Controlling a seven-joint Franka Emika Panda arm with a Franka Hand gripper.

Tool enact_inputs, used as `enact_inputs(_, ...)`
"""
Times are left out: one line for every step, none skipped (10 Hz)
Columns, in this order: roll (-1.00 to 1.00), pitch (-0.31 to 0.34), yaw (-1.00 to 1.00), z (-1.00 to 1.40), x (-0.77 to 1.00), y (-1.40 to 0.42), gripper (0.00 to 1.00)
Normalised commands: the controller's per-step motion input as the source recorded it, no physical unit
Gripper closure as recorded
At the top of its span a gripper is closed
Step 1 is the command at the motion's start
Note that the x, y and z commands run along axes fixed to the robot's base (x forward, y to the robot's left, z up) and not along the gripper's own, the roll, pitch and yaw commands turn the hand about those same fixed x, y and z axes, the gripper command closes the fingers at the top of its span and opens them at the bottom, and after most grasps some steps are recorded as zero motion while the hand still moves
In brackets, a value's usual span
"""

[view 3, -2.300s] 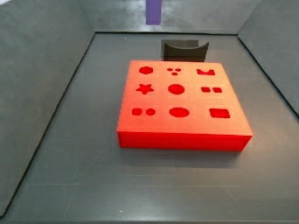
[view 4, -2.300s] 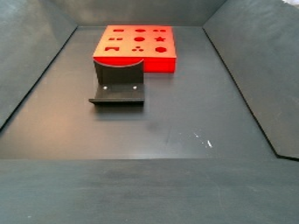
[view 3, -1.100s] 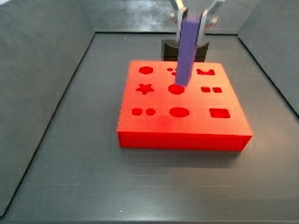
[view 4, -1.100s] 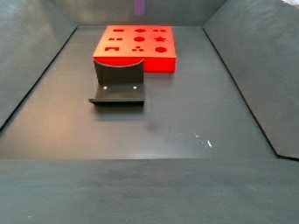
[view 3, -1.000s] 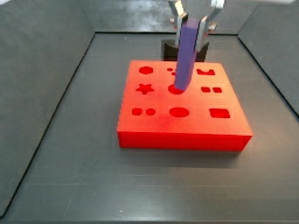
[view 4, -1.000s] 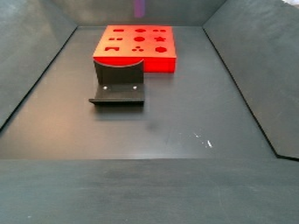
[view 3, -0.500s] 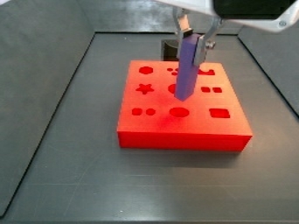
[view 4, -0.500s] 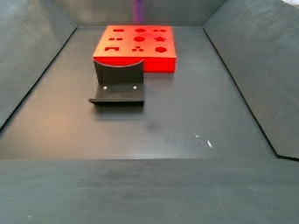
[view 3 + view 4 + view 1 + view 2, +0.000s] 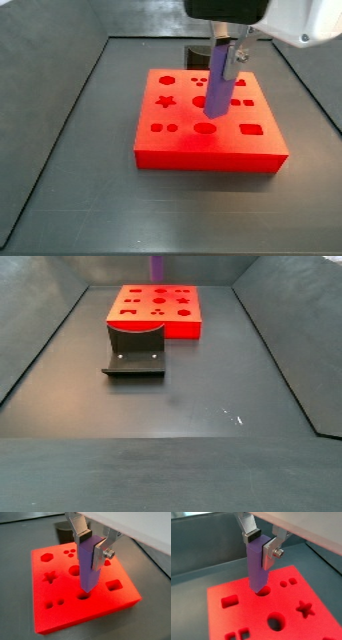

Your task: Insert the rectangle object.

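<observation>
Wrist views: the gripper (image 9: 92, 543) is clamping the rectangle object (image 9: 89, 566) between its silver fingers (image 9: 101, 552), gripping it near its upper end. The bar is hanging upright over the red block (image 9: 60, 614), with its lower tip just above an oval hole (image 9: 83, 595); whether it is touching the block cannot be told. In a wrist view the gripper (image 9: 262, 541) is holding the rectangle object (image 9: 257, 567) with its tip over a round-looking hole (image 9: 264, 590) in the red block (image 9: 251, 617).

Side view, block seen from its near edge: the gripper (image 9: 225, 45) is carrying the rectangle object (image 9: 218, 84) above the middle of the red block (image 9: 207, 145), which is lying in the middle of the bench toward its far edge. The bar's tip is now sitting lower and nearer the front holes than half a second ago, when it was hanging over the centre round hole. The white arm body is now filling more of the top right corner.

Side view, block at the far edge: only a sliver of the rectangle object (image 9: 156, 267) is showing at the top edge, above the red block (image 9: 158, 311). The fixture (image 9: 135, 353) is standing just in front of the block, unchanged from before. The gripper itself is out of this frame.
</observation>
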Motion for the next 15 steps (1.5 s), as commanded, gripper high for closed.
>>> enact_inputs(-0.06,0.0,-0.81,0.0,0.25,-0.1,1.0)
enact_inputs(-0.04,0.001,-0.77,-0.01,0.29,-0.1,1.0)
enact_inputs(0.0,0.026,-0.8,-0.14,0.21,-0.05,1.0)
enact_inputs(0.0,0.05,-0.79,-0.2,0.18,-0.03,1.0)
enact_inputs(0.0,0.05,-0.78,-0.22,0.2,-0.02,1.0)
enact_inputs(0.0,0.049,-0.74,-0.21,0.25,-0.03,1.0)
enact_inputs(0.0,0.06,-0.68,-0.05,0.27,-0.08,1.0)
enact_inputs(0.05,0.066,-0.31,0.07,0.21,-0.27,1.0)
enact_inputs(0.0,0.0,0.0,-0.03,-0.01,0.0,1.0)
enact_inputs(0.22,0.0,0.0,0.0,0.17,-0.07,1.0)
enact_inputs(0.47,0.0,-0.09,0.23,0.47,-0.03,1.0)
enact_inputs(0.47,-0.04,-0.22,0.21,0.67,-0.05,1.0)
enact_inputs(0.45,-0.114,-0.3,0.17,0.67,-0.03,1.0)
enact_inputs(0.47,-0.116,-0.33,0.09,0.62,-0.04,1.0)
enact_inputs(0.24,-0.003,-0.33,-0.12,0.18,-0.23,1.0)
